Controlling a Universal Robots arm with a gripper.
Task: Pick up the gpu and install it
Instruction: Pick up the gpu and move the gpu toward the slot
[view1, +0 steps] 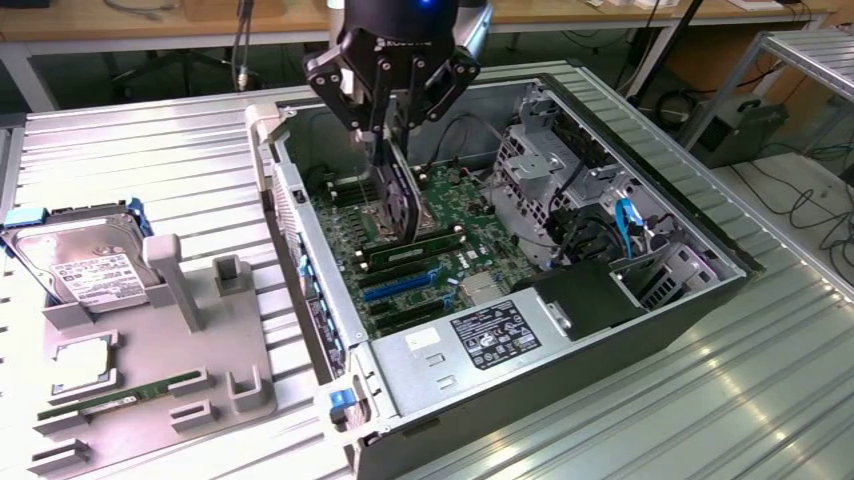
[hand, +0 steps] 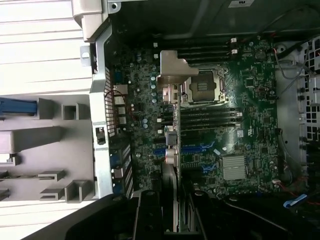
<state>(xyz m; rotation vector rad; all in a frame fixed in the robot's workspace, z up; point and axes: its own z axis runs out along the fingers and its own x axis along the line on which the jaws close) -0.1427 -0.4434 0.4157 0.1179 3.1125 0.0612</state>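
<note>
My gripper (view1: 391, 128) hangs over the open computer case (view1: 310, 300), shut on the gpu (view1: 400, 195). The gpu is a thin black card held on edge, with its lower end just above the green motherboard (view1: 441, 280) near the blue slots (view1: 400, 285). In the wrist view the gpu (hand: 170, 150) appears edge-on, running from between my fingers (hand: 150, 215) out over the board, with its pale metal bracket (hand: 172, 70) at the far end near the processor socket (hand: 205, 87). I cannot tell whether the card touches a slot.
A grey fixture tray (view1: 147, 370) lies at the exterior view's left of the case, holding a silver hard drive (view1: 80, 265) and a green memory stick (view1: 120, 395). Inside the case are a drive cage (view1: 547, 175), a power supply (view1: 494, 335) and blue cables (view1: 625, 225).
</note>
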